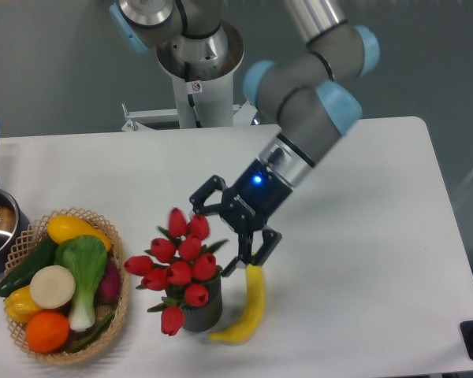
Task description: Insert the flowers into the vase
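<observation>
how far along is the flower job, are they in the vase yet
Mostly done, it looks: the flowers stand upright in the vase, stems down in its mouth, beside the banana. Nothing is in hand: the gripper is open, just up and right of the bunch, fingers apart from the buds. Left: only pulling the arm clear, if the bunch stays put.

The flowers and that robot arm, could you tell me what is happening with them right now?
The flowers stand in the vase, with the red buds spreading wider than its mouth. The gripper is open just up and to the right of the bunch, holding nothing. A banana lies beside the vase, and a basket of vegetables sits to the left.
</observation>
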